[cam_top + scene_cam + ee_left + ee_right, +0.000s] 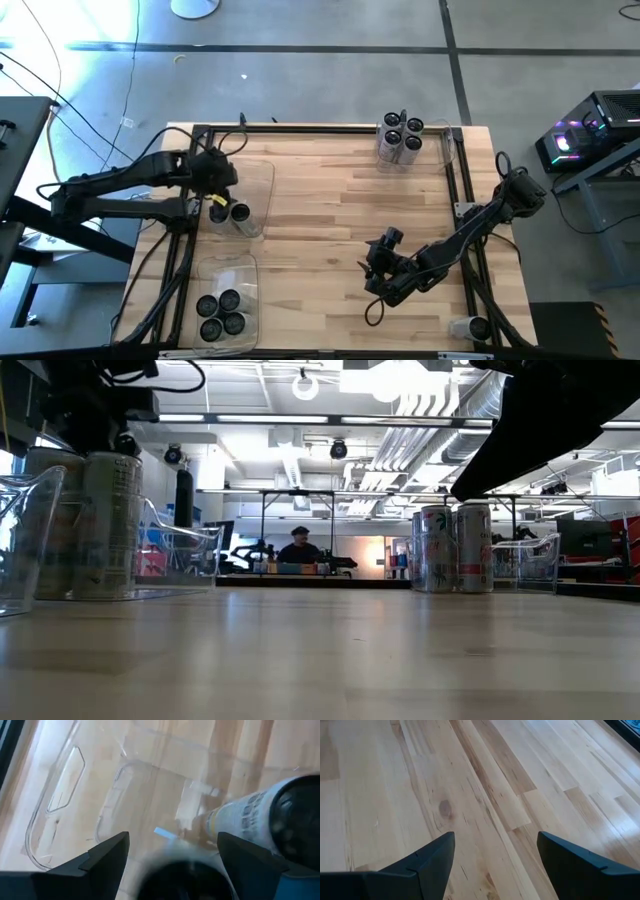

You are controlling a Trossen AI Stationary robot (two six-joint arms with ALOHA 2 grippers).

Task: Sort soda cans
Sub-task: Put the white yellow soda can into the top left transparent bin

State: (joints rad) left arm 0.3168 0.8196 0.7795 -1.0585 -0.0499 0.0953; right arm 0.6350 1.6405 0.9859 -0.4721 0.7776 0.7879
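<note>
Left arm: reaches in from frame left, left gripper (215, 190) low over the upper clear bin (262, 175), fingers (107, 851) spread, astride a can (187, 880) top but not clamped.
Right arm: folded at lower right, right gripper (378, 258) above bare table (320, 210), released, holding nothing.
Upper bin: two cans (230, 213) upright, side by side.
Lower bin (225, 270): four dark-topped cans (220, 313), clustered at lower left.
Upper right: four cans (400, 138) grouped inside a third bin (450, 145).
Lower right edge: one can (468, 327) standing upright.
</note>
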